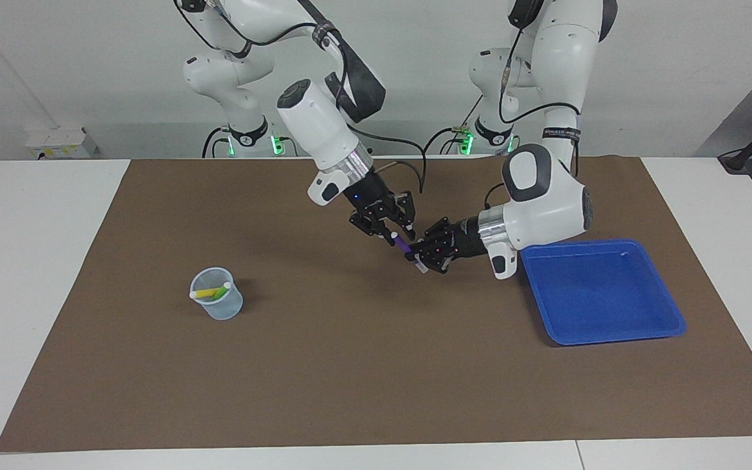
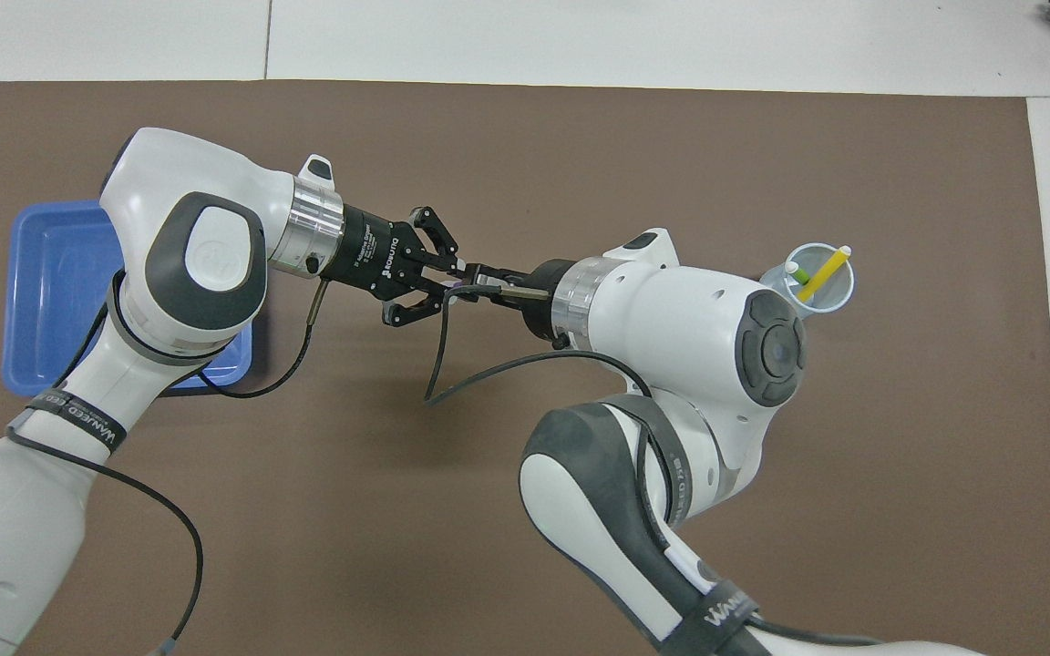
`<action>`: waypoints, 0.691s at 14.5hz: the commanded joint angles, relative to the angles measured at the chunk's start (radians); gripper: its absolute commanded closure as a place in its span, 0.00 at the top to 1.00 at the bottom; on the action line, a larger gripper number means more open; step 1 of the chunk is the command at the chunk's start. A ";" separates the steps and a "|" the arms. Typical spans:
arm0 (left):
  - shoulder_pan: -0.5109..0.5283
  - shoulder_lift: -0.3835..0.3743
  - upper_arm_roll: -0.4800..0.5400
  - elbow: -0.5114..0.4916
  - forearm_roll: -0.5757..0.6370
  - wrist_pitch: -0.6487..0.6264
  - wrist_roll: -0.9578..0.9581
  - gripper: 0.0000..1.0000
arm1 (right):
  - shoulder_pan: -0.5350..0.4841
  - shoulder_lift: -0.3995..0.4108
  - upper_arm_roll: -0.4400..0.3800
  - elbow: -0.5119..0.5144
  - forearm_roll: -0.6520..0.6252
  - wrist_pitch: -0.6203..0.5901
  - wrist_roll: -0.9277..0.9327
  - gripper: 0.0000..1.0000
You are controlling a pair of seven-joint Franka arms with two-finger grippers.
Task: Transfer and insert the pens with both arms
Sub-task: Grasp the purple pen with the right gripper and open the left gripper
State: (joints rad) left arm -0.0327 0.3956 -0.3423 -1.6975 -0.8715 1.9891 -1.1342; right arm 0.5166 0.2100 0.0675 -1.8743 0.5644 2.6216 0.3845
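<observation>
Mid-table handover above the brown mat (image 1: 363, 365): left gripper (image 1: 423, 256) clamped tight on the lower part of the purple pen (image 1: 403, 246), pen tilted, pale end up. Right gripper (image 1: 394, 233) at that upper end, fingertips on either side of it about half open and still closing; contact with the pen impossible to confirm. Both grippers raised over the mat's middle, between the blue tray (image 1: 617, 329) at the left arm's end and the clear cup (image 1: 217, 304) at the right arm's end. In the cup, 2 pens leaning on the rim: the yellow pen (image 1: 205, 294) and the green pen (image 1: 220, 290). Nothing visible in the tray.
</observation>
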 commanded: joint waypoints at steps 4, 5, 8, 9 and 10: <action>-0.010 -0.034 0.014 -0.028 -0.021 -0.007 -0.013 0.00 | -0.015 0.022 0.006 0.015 0.017 0.005 -0.035 0.30; -0.010 -0.034 0.013 -0.028 -0.021 -0.007 -0.013 0.00 | -0.017 0.022 0.006 0.015 0.017 0.005 -0.041 0.22; -0.010 -0.035 0.014 -0.028 -0.021 -0.007 -0.013 0.00 | -0.024 0.022 0.006 0.017 0.017 0.003 -0.044 0.00; -0.010 -0.035 0.014 -0.028 -0.021 -0.007 -0.013 0.00 | -0.024 0.022 0.006 0.017 0.017 0.003 -0.044 0.00; -0.010 -0.035 0.014 -0.028 -0.021 -0.007 -0.013 0.00 | -0.024 0.022 0.006 0.018 0.017 0.003 -0.044 0.00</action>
State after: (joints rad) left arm -0.0328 0.3933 -0.3379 -1.6968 -0.8736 1.9905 -1.1373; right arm 0.5109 0.2204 0.0638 -1.8737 0.5650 2.6208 0.3766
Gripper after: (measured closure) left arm 0.833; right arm 0.824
